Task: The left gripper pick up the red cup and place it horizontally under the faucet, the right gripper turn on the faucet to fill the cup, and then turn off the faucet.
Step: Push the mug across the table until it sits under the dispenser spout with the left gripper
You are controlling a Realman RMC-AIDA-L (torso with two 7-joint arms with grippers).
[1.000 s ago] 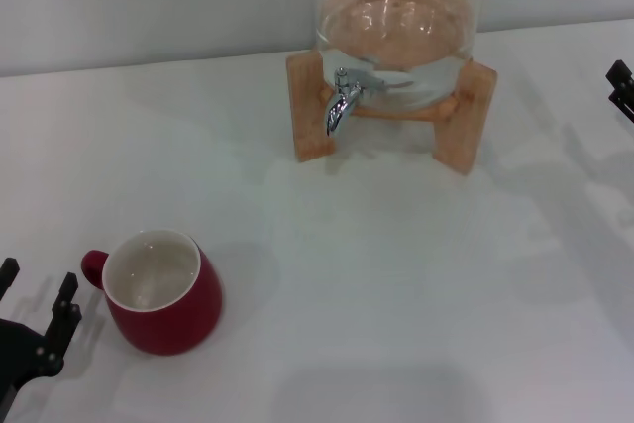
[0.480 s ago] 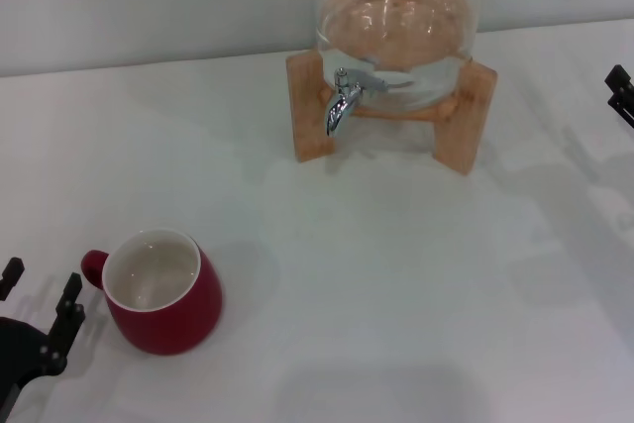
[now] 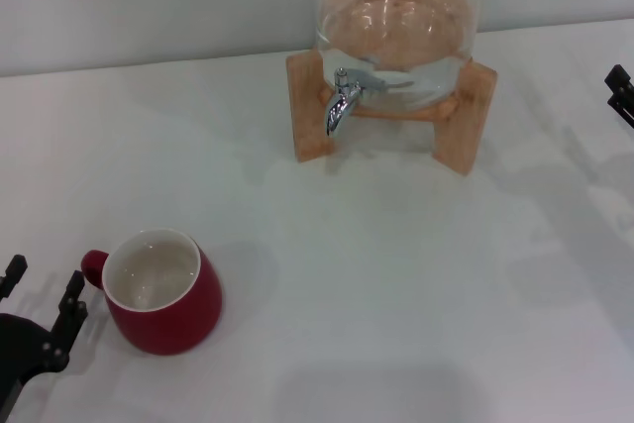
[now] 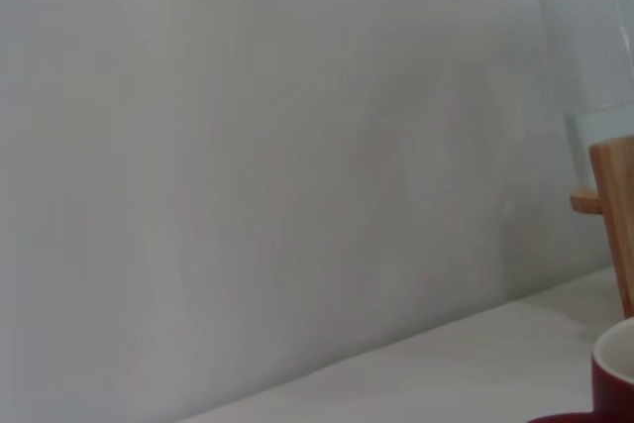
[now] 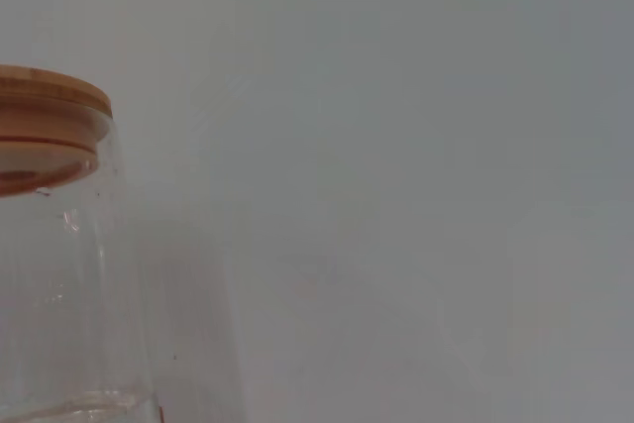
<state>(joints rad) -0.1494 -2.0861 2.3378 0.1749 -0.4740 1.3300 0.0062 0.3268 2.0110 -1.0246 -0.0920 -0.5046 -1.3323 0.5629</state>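
Note:
The red cup [image 3: 163, 294] stands upright on the white table at the near left, its white inside showing and its small handle pointing left. Just left of the handle, at the lower left corner, my left gripper [image 3: 43, 279] is open with nothing between its fingers, apart from the cup. The cup's rim [image 4: 618, 371] peeks into the left wrist view. The chrome faucet [image 3: 342, 98] sticks out from the clear glass jar [image 3: 396, 22] on its wooden stand [image 3: 309, 111] at the far middle. My right gripper [image 3: 621, 89] shows only as a black tip at the right edge.
The jar holds water, and its wooden lid [image 5: 45, 126] shows in the right wrist view. One wooden stand leg [image 4: 619, 210] appears in the left wrist view. A grey wall rises behind the table. White tabletop [image 3: 396, 274] stretches between cup and jar.
My left gripper has crept a little to the right, toward the cup's handle. The right gripper has slipped slightly farther out at the right edge. Cup and jar have not moved.

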